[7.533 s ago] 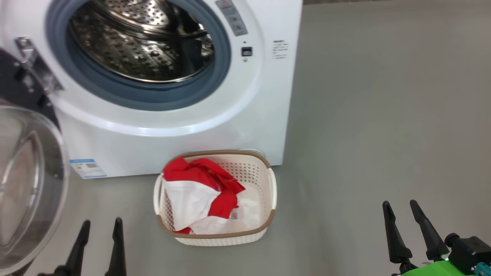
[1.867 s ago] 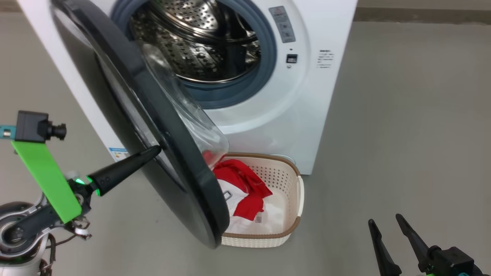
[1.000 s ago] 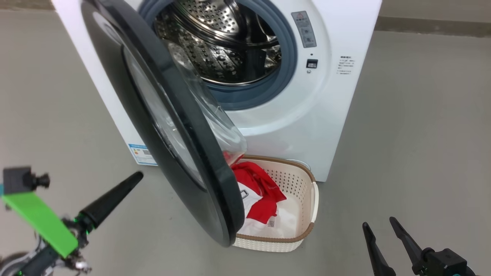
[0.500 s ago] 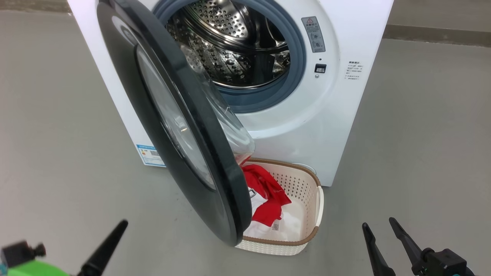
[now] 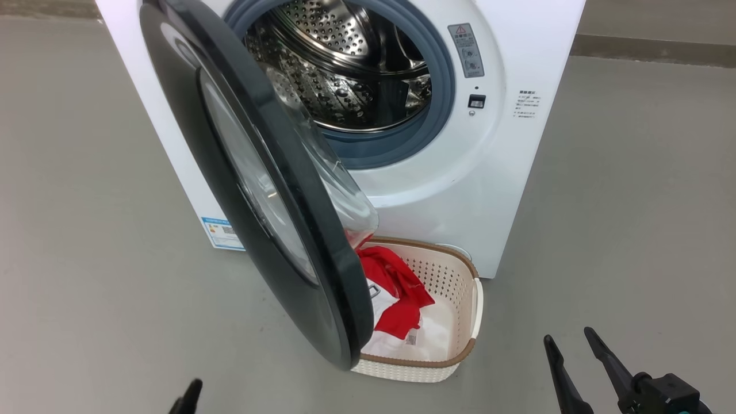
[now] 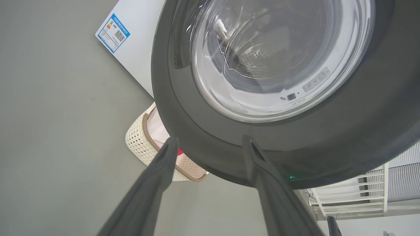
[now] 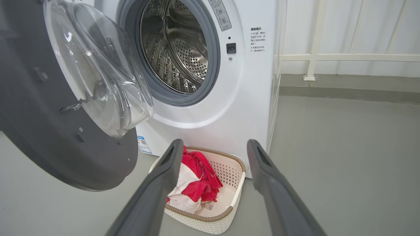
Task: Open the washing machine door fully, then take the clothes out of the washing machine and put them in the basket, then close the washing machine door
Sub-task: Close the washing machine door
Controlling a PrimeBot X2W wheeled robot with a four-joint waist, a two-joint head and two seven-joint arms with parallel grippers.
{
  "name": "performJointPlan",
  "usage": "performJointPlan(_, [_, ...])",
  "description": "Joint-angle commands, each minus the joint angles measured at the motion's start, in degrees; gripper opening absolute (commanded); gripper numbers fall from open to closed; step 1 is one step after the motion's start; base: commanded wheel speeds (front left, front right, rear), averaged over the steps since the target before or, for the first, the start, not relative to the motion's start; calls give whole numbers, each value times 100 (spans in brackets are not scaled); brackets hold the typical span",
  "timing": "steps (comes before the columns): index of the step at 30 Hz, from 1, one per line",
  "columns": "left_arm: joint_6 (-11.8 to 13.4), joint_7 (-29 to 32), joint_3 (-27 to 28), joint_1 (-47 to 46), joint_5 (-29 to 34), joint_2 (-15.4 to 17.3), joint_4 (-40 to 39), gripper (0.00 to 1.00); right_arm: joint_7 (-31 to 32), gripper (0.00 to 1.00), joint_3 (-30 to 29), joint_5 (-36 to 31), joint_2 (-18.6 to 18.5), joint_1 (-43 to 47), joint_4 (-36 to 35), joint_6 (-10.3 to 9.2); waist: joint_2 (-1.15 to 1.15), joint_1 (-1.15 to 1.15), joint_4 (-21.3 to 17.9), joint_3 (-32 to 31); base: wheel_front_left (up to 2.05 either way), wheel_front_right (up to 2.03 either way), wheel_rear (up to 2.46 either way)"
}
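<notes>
Status as I read it from the console: the washing machine (image 5: 460, 190) stands on the grey floor (image 5: 621, 230), and its perforated steel drum (image 5: 345, 75) is exposed inside the grey rubber ring (image 5: 443, 103). The part of the drum I can see is bare steel. The washing machine door (image 5: 259, 184) is unlatched, hinged at the left of the opening and swung well out from the front panel. In the head view I see it nearly edge-on, black outer face to the left and clear glass bowl toward the drum. The basket (image 5: 445, 276) sits on the floor just in front of the machine's base. The door's lower edge hangs over the basket's left part and hides it from the head camera. The clothes (image 5: 397, 299) lie inside the basket, red fabric over white, piled toward its left side. A small blue label (image 5: 221, 233) sits low on the machine's front, left of the door. The left pincer (image 6: 210, 141) is open and empty, its fingers spread and aimed at the door's black outer rim. In the head view one fingertip shows at the bottom edge, well apart from the door. The right pincer (image 5: 567, 338) is open and empty, low on the right over bare floor, apart from the basket. Its wrist view frames the basket between the two fingers.
</notes>
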Motion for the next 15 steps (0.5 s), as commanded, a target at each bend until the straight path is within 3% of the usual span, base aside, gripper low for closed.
performJointPlan(1, [-38,-223,83,-106,99,185,-35,100,-37,100,125,39,-99,-181,-109,37,0,0,-5,-8,0,0,0])
performJointPlan(6, [-38,-966,-447,-100,404,324,246,100,-37,100,127,46,-103,-167,-100,37,0,0,-17,-29,0,0,0])
performJointPlan(10, [-38,-1219,-677,-172,856,367,580,100,-37,100,116,57,-108,-152,-96,37,0,0,-11,-42,0,0,0])
performJointPlan(15, [-38,-1239,43,-189,2028,-15,764,100,-37,100,87,61,-115,-138,-102,37,0,0,2,-55,0,0,0])
